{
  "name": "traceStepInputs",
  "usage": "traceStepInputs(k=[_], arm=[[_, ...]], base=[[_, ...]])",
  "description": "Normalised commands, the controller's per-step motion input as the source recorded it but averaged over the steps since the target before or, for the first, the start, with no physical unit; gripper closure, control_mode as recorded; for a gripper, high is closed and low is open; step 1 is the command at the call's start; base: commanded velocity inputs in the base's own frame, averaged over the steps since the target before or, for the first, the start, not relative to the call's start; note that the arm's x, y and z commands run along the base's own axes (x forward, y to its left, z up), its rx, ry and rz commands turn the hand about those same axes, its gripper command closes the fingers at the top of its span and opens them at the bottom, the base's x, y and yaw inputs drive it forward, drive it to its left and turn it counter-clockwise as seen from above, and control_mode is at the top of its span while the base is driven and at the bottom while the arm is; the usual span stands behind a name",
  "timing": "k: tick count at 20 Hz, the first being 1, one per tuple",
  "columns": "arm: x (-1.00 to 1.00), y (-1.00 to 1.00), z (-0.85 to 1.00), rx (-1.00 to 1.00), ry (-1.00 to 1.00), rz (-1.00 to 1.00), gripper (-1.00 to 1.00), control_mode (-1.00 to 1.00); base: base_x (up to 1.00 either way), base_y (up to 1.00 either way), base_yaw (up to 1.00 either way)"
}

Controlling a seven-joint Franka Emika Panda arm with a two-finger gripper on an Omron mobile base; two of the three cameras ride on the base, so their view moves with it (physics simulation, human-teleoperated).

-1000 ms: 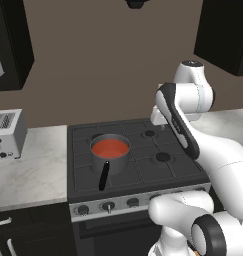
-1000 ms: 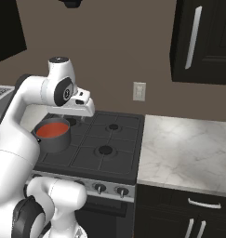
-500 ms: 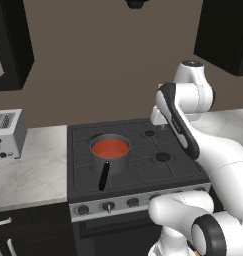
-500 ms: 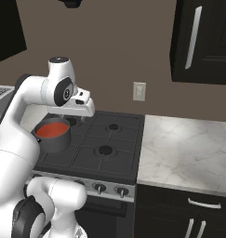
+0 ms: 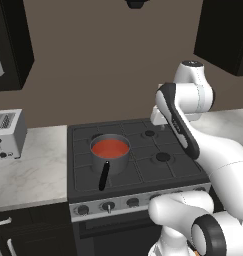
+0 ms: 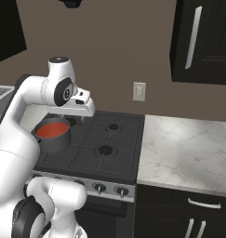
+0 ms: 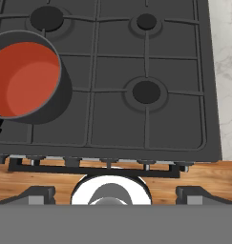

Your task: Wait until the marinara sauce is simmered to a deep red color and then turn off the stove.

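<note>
Left base view: stove (image 5: 143, 165) sits centre frame, black top w/ dark grates, silver front panel w/ a row of round knobs (image 5: 108, 205) along its 6 o'clock edge. Small grey saucepan (image 5: 109, 154) is on the front burner at the stove's 9 o'clock side, black handle (image 5: 104, 176) pointing toward 6 o'clock. Marinara sauce (image 5: 110, 148) fills the pan mouth – flat disc, orange-red. Silver toaster (image 5: 5, 133) stands on the marble counter (image 5: 33, 170) at 9 o'clock, well apart from the pan. White arm rises from approx 4 o'clock and bends back over the stove's 3 o'clock half.

Right base view: same pan (image 6: 53, 135) at the stove's (image 6: 109, 144) 9 o'clock, sauce (image 6: 52, 129) visible in it. Arm's hand hangs above the back burners, near the pan but not touching it. Marble counter (image 6: 189, 153) runs off at 3 o'clock; wall outlet (image 6: 139, 91) above the stove's back edge.

Hand view: looking down on the grates – saucepan (image 7: 34, 81) at 9 o'clock, sauce (image 7: 24, 78) red w/ a lighter patch. Three bare burners elsewhere. Gripper (image 7: 115, 195) at 6 o'clock: jaws wide apart, nothing between them – fingertips (image 7: 38, 194) sit at far ends of the bottom edge.
</note>
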Motion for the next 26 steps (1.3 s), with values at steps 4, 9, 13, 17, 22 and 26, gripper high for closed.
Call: traceStepInputs(k=[4,9,13,17,22,26], arm=[[0.0,0.0,0.0,0.0,0.0,0.0,-1.0,-1.0],[0.0,0.0,0.0,0.0,0.0,0.0,-1.0,-1.0],[0.0,0.0,0.0,0.0,0.0,0.0,-1.0,-1.0],[0.0,0.0,0.0,0.0,0.0,0.0,-1.0,-1.0],[0.0,0.0,0.0,0.0,0.0,0.0,-1.0,-1.0],[0.0,0.0,0.0,0.0,0.0,0.0,-1.0,-1.0]], base=[[0.0,0.0,0.0],[0.0,0.0,0.0],[0.0,0.0,0.0],[0.0,0.0,0.0],[0.0,0.0,0.0],[0.0,0.0,0.0]])
